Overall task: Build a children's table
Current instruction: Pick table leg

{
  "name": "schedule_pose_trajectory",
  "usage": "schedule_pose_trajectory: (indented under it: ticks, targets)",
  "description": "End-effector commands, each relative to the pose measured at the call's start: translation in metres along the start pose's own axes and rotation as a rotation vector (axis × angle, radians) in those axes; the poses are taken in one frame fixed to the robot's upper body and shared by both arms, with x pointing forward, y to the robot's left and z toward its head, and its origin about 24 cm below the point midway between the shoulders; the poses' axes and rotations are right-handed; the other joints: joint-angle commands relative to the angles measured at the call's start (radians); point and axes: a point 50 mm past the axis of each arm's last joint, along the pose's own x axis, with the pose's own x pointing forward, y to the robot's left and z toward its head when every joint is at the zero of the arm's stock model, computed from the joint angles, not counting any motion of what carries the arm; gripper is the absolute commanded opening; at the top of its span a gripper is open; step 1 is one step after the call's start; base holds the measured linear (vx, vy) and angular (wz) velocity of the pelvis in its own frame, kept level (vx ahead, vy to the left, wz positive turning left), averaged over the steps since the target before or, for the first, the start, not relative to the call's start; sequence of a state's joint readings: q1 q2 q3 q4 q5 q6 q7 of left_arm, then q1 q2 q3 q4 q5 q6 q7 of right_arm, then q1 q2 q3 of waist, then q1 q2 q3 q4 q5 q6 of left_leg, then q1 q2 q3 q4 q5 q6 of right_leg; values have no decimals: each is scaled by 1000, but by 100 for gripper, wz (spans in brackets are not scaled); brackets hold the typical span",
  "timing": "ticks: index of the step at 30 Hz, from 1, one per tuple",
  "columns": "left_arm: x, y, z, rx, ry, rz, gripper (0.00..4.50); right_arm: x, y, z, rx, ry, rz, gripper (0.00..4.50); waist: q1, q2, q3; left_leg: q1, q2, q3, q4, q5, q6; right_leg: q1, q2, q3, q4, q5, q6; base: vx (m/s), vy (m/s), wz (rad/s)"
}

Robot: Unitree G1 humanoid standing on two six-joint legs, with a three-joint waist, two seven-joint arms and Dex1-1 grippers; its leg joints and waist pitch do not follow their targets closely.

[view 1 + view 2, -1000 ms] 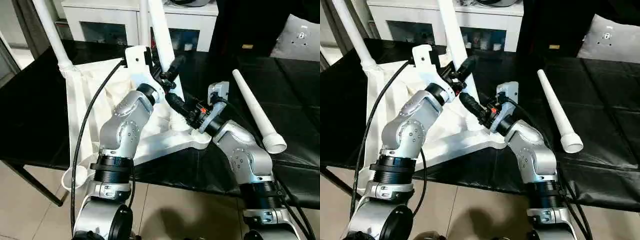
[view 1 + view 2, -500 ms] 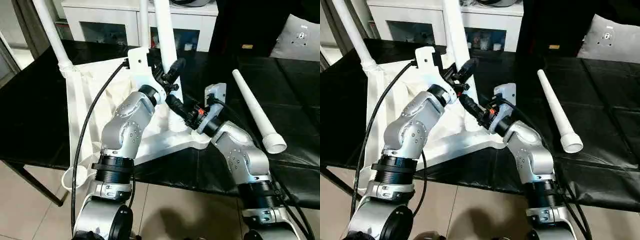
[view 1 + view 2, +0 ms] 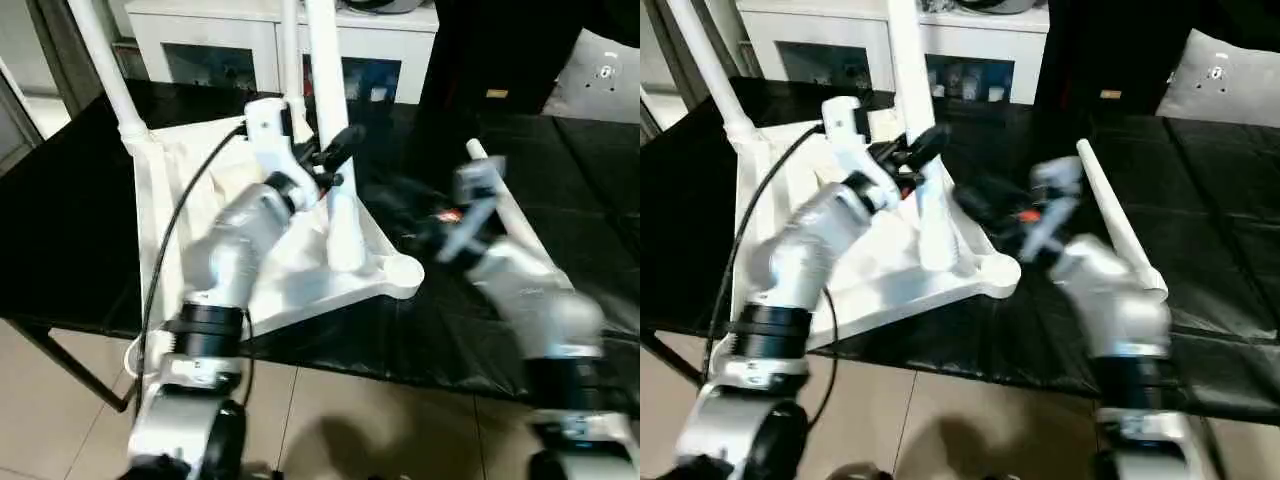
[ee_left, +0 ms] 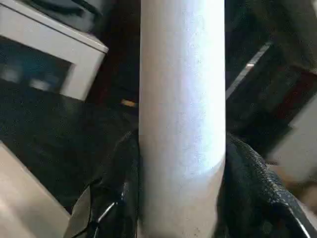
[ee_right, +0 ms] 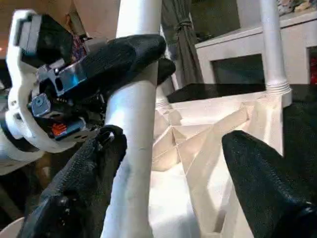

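Children's table parts lie spread over the black-covered counter (image 3: 80, 230), and I take them from my left to my right. At the far left corner of the upturned square top (image 3: 300, 275), one white leg (image 3: 100, 65) stands already seated in its socket and leans away toward the upper left. The top rests underside up, its ribs showing, with its near right corner socket (image 3: 403, 268) close to the counter's front edge.

My left pincer (image 3: 330, 160) reaches in over the top and is clamped on a second leg (image 3: 330, 110), a black finger (image 4: 121, 193) pressed on either side of the tube. That leg stands nearly upright, with its wide lower end down among the ribs just inside the near right corner. A third upright leg (image 3: 290, 45) rises behind it at the far side of the top.

My right pincer (image 5: 163, 183) sits just to the right of the gripped leg, apart from it. Its fingers (image 5: 267, 183) are spread wide with nothing between them, and through the gap I see the ribbed underside and the leg my left pincer holds.

Furthest right, the fourth leg (image 3: 1110, 225) lies flat on the counter, well clear of the top, its narrow tip pointing away from me and its wide end toward the front edge. My right forearm (image 3: 530, 300) crosses over part of it.
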State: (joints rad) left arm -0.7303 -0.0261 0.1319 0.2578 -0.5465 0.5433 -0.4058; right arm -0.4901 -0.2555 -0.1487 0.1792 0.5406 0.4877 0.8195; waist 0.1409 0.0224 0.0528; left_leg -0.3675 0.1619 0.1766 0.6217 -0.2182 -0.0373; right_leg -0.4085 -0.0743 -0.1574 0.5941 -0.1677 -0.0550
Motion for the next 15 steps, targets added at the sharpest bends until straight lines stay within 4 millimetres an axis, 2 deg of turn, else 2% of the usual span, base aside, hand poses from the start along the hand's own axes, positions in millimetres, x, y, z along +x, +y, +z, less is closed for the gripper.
schedule_pose_trajectory:
  ticks: [1, 3, 4, 6, 8, 9, 11, 12, 15]
  targets:
    - [0, -15, 11, -2, 8, -155, 186, -2, 3, 8, 5, 43, 89, 383, 1, -12, -82, 3, 77, -34, -61, 12, 123, 76, -104, 79, -70, -211, -90, 0, 0, 0]
    - [-2, -18, 12, -7, 21, -215, 186, -5, 4, 7, 5, 90, 136, 383, 2, -12, -82, 2, 77, -33, -59, 20, 126, 76, -103, 79, -68, -203, -96, 0, 0, 0]
    - [-5, -24, 14, -11, 31, -299, 186, -8, 9, 4, 14, 140, 209, 383, 2, -12, -80, 1, 78, -33, -59, 21, 127, 75, -104, 80, -67, -196, -99, 0, 0, 0]
    - [-5, -25, 14, -11, 33, -322, 186, -8, 11, 3, 18, 152, 230, 383, 2, -13, -80, 0, 78, -33, -59, 14, 132, 77, -104, 79, -68, -205, -101, 0, 0, 0]
    - [-8, -33, 15, -3, 39, -417, 186, -10, 18, 1, 46, 183, 307, 383, 2, -17, -79, 1, 77, -32, -59, 9, 133, 77, -104, 78, -72, -221, -95, 0, 0, 0]
    - [-9, -37, 14, 6, 43, -455, 186, -10, 21, -1, 57, 201, 342, 365, 5, -14, -78, 1, 78, -33, -60, 9, 130, 76, -104, 78, -74, -245, -87, 0, 0, 0]
    - [-10, -39, 14, 16, 46, -480, 186, -11, 24, -2, 65, 220, 370, 347, 4, -14, -78, 2, 82, -34, -60, 7, 123, 74, -103, 79, -74, -251, -83, 0, 0, 0]
    - [-9, -43, 14, 28, 37, -498, 186, -11, 26, -4, 75, 237, 393, 347, 3, -15, -78, 2, 82, -33, -61, 3, 119, 73, -104, 79, -76, -257, -82, 0, 0, 0]
    - [-9, -49, 13, 31, 37, -527, 186, -10, 28, -5, 104, 243, 427, 310, 3, -18, -77, 1, 76, -31, -61, -12, 103, 76, -103, 78, -81, -288, -68, 0, 0, 0]
